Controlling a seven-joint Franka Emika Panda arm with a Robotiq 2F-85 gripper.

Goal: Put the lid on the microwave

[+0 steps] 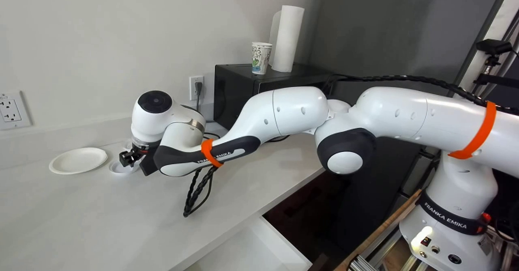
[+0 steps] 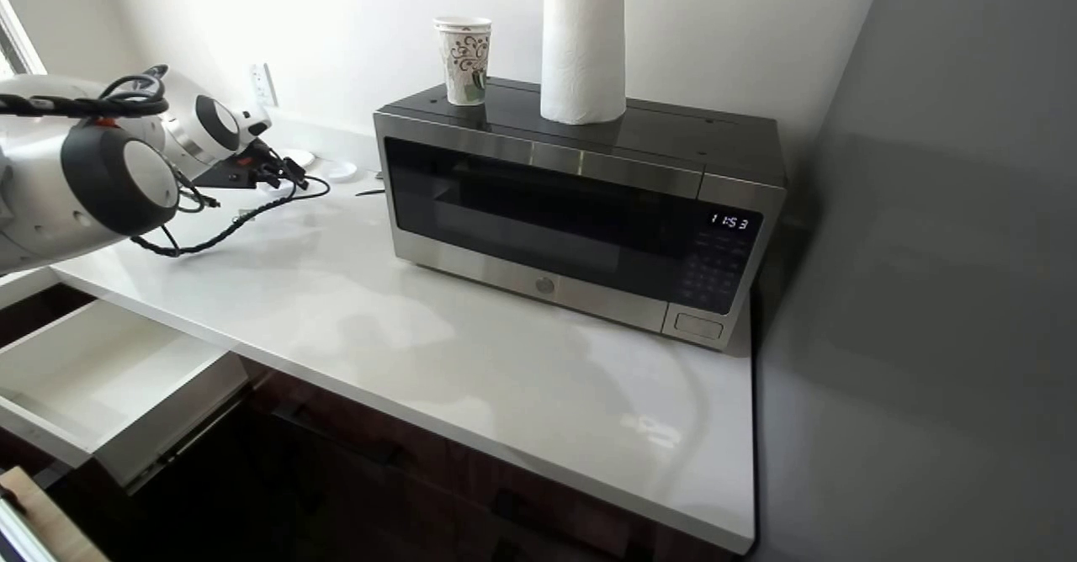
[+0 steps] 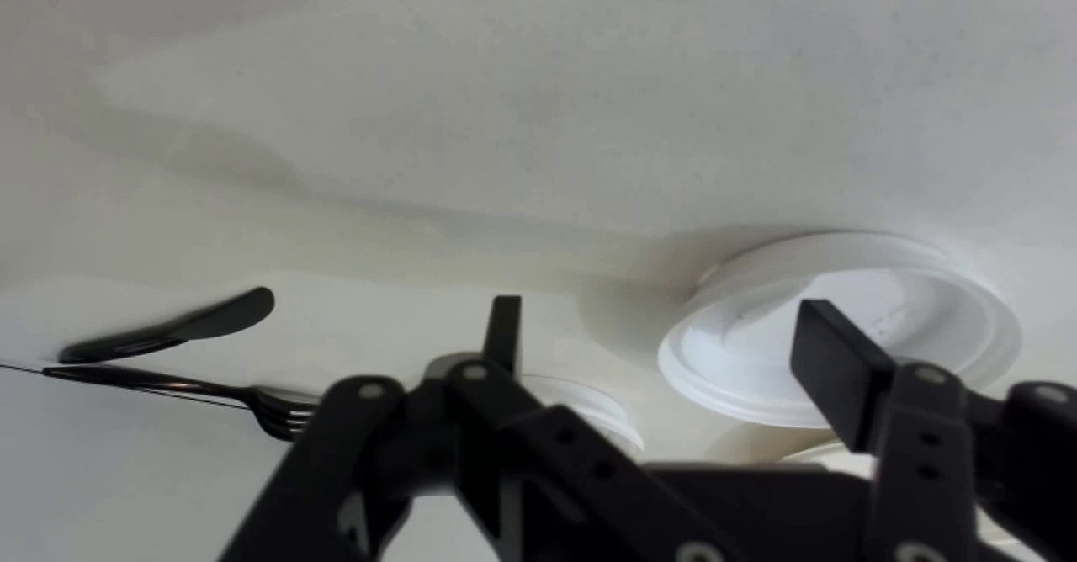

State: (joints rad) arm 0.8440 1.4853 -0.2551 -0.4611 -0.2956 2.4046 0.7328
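The gripper (image 3: pixel 665 335), empty with jaws parted, appears to straddle the rim of the lid (image 3: pixel 875 305), presumably to pinch that edge. The lid lies just beside the plate (image 1: pixel 78 161), hollow side up, likely leaving its wall graspable. Well apart from the plate, the microwave (image 2: pixel 538 225) bears cups (image 2: pixel 465 66) and a towel roll (image 2: pixel 583 40), its flat top apparently serving as a shelf.
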